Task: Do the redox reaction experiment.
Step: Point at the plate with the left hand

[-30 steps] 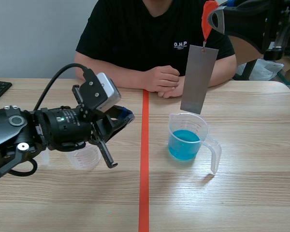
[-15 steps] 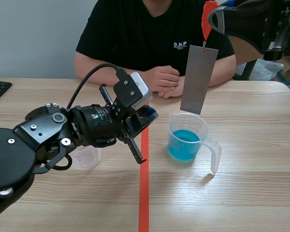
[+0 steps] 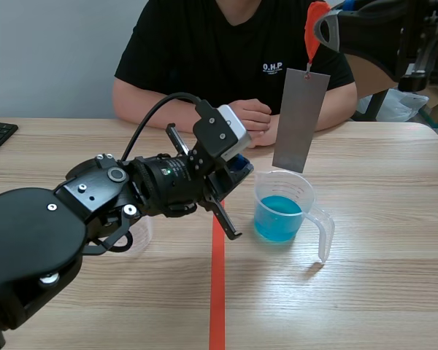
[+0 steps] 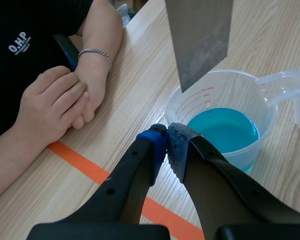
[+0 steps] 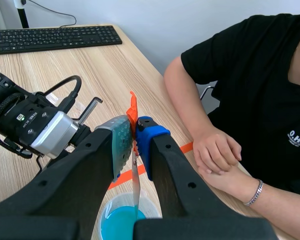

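The grey metal strip (image 3: pixel 301 120) hangs upright, long axis vertical, from an orange tab (image 3: pixel 314 25). Your right end effector (image 5: pixel 134 132) is clamped on that tab high over the counter (image 3: pixel 379 292). The strip's lower edge sits about level with the far rim of the clear measuring cup (image 3: pixel 261 191) and is not in the blue liquid (image 3: pixel 279 215), which fills roughly the lower half of the cup. The liquid therefore lies almost straight down from the strip, and I judge the next move is the left arm moving on toward the cup while the right arm stays still.

Your left end effector (image 4: pixel 167 145) has its pads together on nothing. It points at the cup's near wall from just beside it, with the cup's handle on the opposite side. A small clear cup (image 3: pixel 136 233), apparently empty, stands partly hidden behind the left arm. The person's hands (image 3: pixel 248 120) rest beyond the cup.
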Available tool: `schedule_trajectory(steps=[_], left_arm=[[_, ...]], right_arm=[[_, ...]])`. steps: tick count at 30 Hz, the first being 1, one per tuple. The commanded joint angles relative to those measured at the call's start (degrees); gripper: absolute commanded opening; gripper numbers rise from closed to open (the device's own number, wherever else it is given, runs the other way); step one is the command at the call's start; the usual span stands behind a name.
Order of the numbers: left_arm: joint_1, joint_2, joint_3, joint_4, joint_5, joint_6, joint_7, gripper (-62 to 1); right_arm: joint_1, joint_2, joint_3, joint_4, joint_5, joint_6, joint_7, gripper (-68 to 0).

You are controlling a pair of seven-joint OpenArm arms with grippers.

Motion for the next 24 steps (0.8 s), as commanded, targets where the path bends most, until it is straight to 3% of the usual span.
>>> schedule_trajectory(steps=[1,24], left_arm=[[-0.7,0.9,0.3,1.2,-0.2,0.1,-0.7,-56.2],[-0.7,1.8,0.5,1.2,-0.2,0.1,-5.0,-56.2]], right_arm=[[1.2,0.8,0.8,0.2,0.9,-0.2,0.9,-66.0],[1.2,0.8,0.8,0.2,0.9,-0.2,0.9,-66.0]])
